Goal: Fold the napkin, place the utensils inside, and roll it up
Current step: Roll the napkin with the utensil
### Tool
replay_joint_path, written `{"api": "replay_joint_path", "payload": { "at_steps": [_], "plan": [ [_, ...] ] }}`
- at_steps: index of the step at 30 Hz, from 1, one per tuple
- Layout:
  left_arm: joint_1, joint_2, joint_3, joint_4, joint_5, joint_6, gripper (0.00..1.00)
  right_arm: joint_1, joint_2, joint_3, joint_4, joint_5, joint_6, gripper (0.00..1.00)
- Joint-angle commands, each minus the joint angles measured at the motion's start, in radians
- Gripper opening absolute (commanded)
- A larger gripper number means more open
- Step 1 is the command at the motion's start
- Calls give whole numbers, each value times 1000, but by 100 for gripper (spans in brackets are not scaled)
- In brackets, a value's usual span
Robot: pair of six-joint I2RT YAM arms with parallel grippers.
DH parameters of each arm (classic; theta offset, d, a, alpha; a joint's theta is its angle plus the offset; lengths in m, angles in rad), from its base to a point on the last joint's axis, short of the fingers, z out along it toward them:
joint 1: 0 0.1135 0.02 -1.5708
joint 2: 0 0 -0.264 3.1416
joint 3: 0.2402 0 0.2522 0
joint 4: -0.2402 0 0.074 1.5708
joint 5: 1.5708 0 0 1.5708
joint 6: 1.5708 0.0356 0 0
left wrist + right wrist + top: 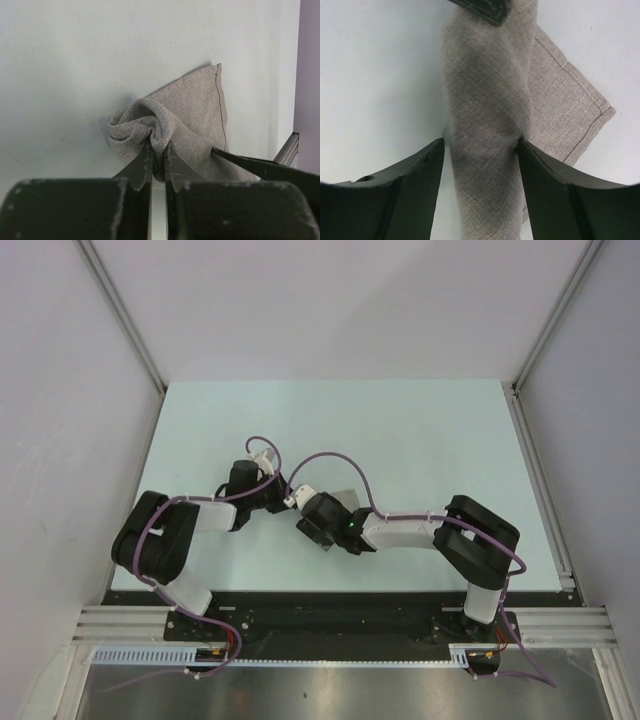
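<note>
The napkin [485,100] is a light-grey cloth rolled into a thick band, with one flat hemmed corner [575,110] lying out to the right. In the left wrist view my left gripper [158,147] is shut on the bunched, spiralled end of the napkin [185,110]. My right gripper [481,142] is open and straddles the roll. Its right finger touches the cloth, and a thin gap shows at its left finger. From above, both grippers [280,496] [318,522] meet at mid-table and cover most of the napkin [347,496]. The utensils are out of view.
The pale table [400,430] is bounded by white walls at the back and on both sides. A metal rail [540,490] runs along its right edge. The arm bases sit on a black strip [320,615] at the near edge.
</note>
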Motion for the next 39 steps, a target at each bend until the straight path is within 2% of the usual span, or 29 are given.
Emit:
{"api": "replay_joint_path", "payload": {
  "at_steps": [1, 4, 9, 11, 14, 20, 27, 33, 39],
  "plan": [
    [-2, 3, 33, 26, -4, 22, 12, -63, 13, -21, 43, -87, 26, 63],
    [-19, -14, 53, -23, -48, 46, 22, -107, 25, -29, 43, -169, 49, 61],
    [-19, -57, 58, -31, -68, 33, 51, -186, 56, -21, 21, -322, 107, 54],
    [-19, -80, 59, -45, -88, 24, 62, -238, 78, -14, 7, -454, 130, 50],
    [-15, -131, 64, -92, -155, 20, 69, -299, 102, -15, 1, -624, 168, 48],
    [-5, -233, 22, -119, -238, 28, 73, -358, 151, -21, 29, -884, 222, 46],
    [5, -269, -77, -97, -228, 37, 74, -396, 206, -21, 125, -1152, 303, 46],
    [5, -211, -129, 34, -136, 11, 73, -404, 251, -6, 141, -1232, 319, 46],
    [5, -137, -129, 64, -108, 2, 73, -424, 286, -6, 167, -1283, 340, 47]
  ]
}}
